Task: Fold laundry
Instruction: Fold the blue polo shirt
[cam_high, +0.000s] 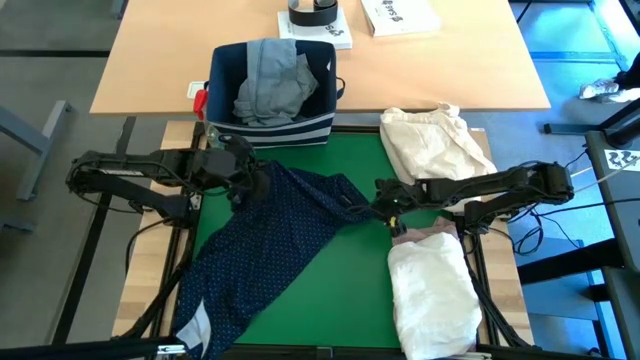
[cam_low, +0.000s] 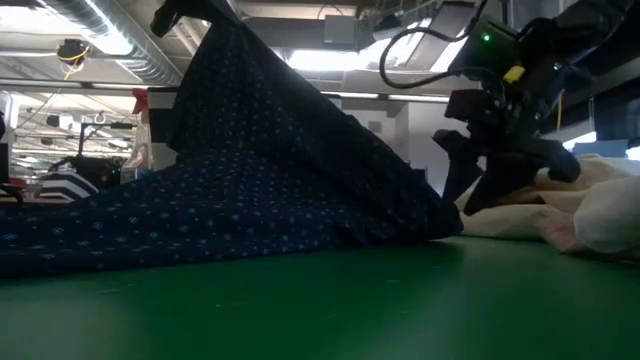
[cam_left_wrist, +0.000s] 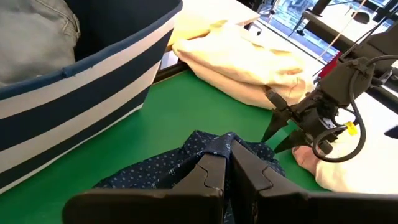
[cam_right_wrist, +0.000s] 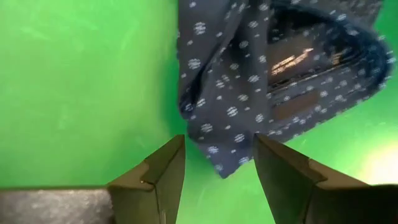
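Observation:
The navy white-dotted shirt (cam_high: 275, 240) lies slantwise over the green mat (cam_high: 340, 300). My left gripper (cam_left_wrist: 230, 171) is shut on it and holds its far left part up like a tent (cam_low: 250, 110). The shirt's collar end (cam_right_wrist: 292, 68) rests on the mat at the middle. My right gripper (cam_right_wrist: 217, 168) stands open just above the mat, its fingers on either side of that end's tip (cam_right_wrist: 214, 155); I see no touch. Grey jeans (cam_high: 272, 80) lie in the bin. A white shirt (cam_high: 430, 295) lies at the near right. My left gripper pinches a bunched part of the navy shirt (cam_left_wrist: 214, 146) between its two shut fingers, coming from the table's left and slanting down. That part is lifted clear. The cloth slopes down from it to the collar end (cam_high: 355, 195) and to the near left end (cam_high: 200, 320).
The navy striped bin (cam_high: 270, 125) stands at the mat's far edge, close behind my left gripper. A cream-beige bundle (cam_high: 435, 140) lies at the far right, under my right arm (cam_high: 490, 185). Bare mat shows between the navy shirt and the white shirt.

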